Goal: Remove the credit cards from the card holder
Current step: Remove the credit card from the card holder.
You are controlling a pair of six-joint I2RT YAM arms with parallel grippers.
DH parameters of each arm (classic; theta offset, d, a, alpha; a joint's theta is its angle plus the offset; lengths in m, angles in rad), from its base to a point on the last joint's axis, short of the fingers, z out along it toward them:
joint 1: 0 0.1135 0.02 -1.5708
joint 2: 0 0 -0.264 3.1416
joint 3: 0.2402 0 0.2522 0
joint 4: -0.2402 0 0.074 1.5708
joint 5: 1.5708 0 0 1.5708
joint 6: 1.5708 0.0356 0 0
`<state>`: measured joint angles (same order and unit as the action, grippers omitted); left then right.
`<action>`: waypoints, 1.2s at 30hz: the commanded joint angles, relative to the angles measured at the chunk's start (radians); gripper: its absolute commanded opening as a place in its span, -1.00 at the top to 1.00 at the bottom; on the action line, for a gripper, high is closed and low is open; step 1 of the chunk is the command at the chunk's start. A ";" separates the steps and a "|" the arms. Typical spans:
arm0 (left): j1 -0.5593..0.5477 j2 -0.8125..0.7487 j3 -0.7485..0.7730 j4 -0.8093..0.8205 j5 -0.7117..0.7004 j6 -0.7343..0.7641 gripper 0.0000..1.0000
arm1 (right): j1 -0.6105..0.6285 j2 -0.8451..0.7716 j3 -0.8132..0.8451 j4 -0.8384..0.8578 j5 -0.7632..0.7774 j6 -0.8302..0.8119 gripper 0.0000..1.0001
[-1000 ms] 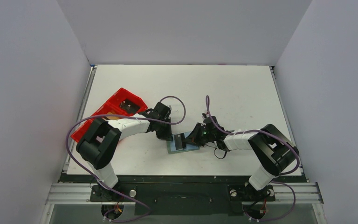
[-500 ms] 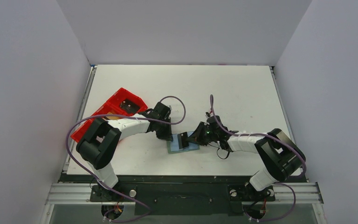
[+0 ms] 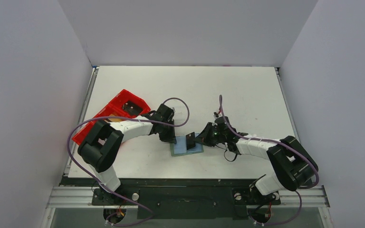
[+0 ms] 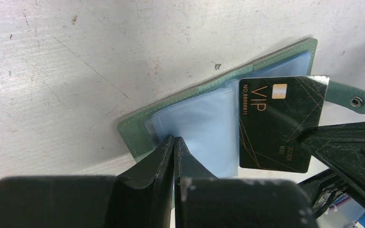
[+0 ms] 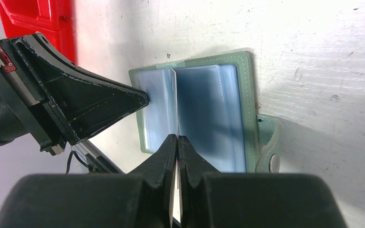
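Stitching is running round the grey-green leatherette card holder (image 3: 185, 151), which is lying open and flat on the scuffed white counter (image 4: 76, 57) between the two arms, its clear bluish plastic sleeves (image 4: 204, 123) showing. From above, its long axis is running roughly 9 to 3 o'clock, with the snap tab (image 4: 349, 97) at the 3 o'clock end. The left end effector (image 4: 174, 140) is pinched shut, its tips pressing on the holder's 9 o'clock end. The right end effector (image 5: 177, 137) is clamping a thin, glossy black credit card (image 4: 278, 123) with gold VIP lettering by one long edge, tilted above the 3 o'clock page, long axis crossing the holder's.
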<state>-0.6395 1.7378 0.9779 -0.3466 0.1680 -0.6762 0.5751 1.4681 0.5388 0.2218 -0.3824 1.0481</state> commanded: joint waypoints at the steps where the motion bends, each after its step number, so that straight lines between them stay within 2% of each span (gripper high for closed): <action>1: -0.004 0.026 -0.004 -0.028 -0.057 0.015 1.00 | -0.014 -0.047 -0.008 -0.013 0.032 -0.028 1.00; 11: -0.007 -0.034 0.054 -0.079 -0.064 0.024 0.97 | -0.024 -0.093 0.000 -0.045 0.030 -0.033 1.00; 13: -0.007 -0.062 0.084 -0.109 -0.072 0.029 0.90 | -0.024 -0.098 0.004 -0.053 0.030 -0.035 1.00; 18: 0.000 -0.131 0.139 -0.180 -0.089 0.045 0.42 | -0.025 -0.115 0.016 -0.067 0.031 -0.036 1.00; 21: 0.008 -0.172 0.143 -0.189 -0.070 0.046 0.29 | -0.026 -0.125 0.023 -0.071 0.026 -0.032 1.00; 25: 0.032 -0.219 0.118 -0.157 0.034 0.023 0.17 | -0.027 -0.137 0.034 -0.065 0.004 -0.018 1.00; 29: 0.071 -0.266 0.058 -0.067 0.167 -0.017 0.14 | -0.032 -0.153 0.037 -0.020 -0.042 0.026 1.00; 36: 0.143 -0.313 -0.008 0.073 0.342 -0.082 0.13 | -0.038 -0.166 0.015 0.176 -0.138 0.174 1.00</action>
<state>-0.5255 1.4738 0.9901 -0.4000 0.3691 -0.7116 0.5434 1.3449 0.5369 0.2256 -0.4583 1.1206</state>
